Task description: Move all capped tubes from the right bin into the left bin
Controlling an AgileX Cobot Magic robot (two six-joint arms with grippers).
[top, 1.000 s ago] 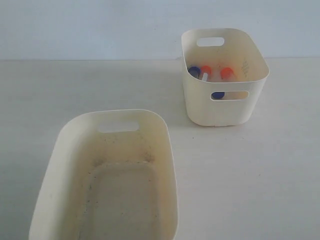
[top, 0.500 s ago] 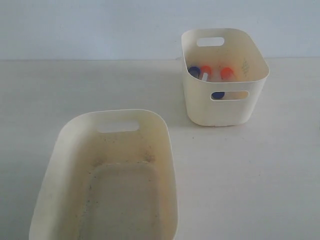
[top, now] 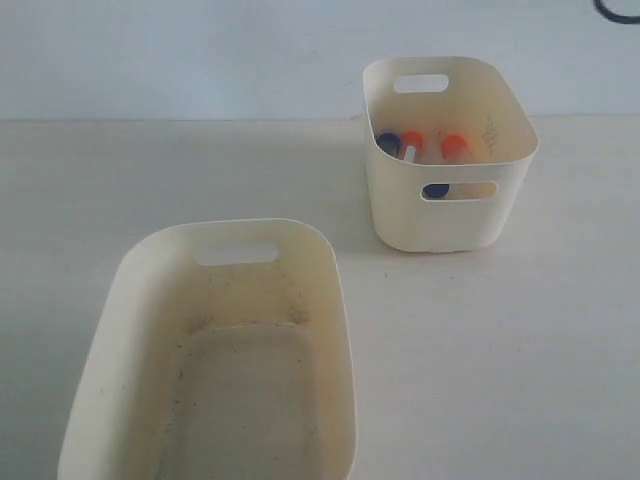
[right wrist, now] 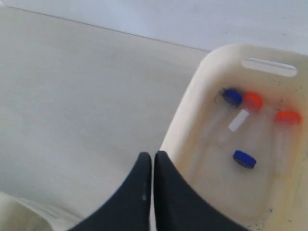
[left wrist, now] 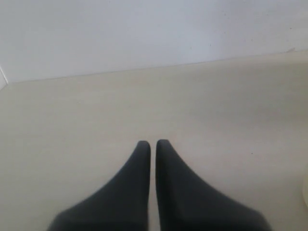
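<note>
The right bin [top: 452,215] stands at the back right, deep, with two oval slots showing. Inside it lie capped tubes: one blue cap [top: 388,143] and two orange caps [top: 411,140] [top: 454,146]; a second blue cap [top: 436,190] shows through the front slot. The right wrist view looks down on the same bin [right wrist: 185,113], its blue cap [right wrist: 232,96], orange caps [right wrist: 253,101] [right wrist: 288,116] and the lone blue cap [right wrist: 244,159]. My right gripper [right wrist: 153,155] is shut and empty, high up and still short of that bin. The left bin [top: 335,300], large and speckled, is empty. My left gripper [left wrist: 153,143] is shut over bare table.
A pale wall runs behind the table [top: 150,180]. A dark curved piece [top: 618,8] shows at the top right corner of the exterior view. A cream rim [right wrist: 29,211] crosses the corner of the right wrist view.
A dark curved piece has come into the top right corner of the exterior view. Bins and tubes have not moved.
</note>
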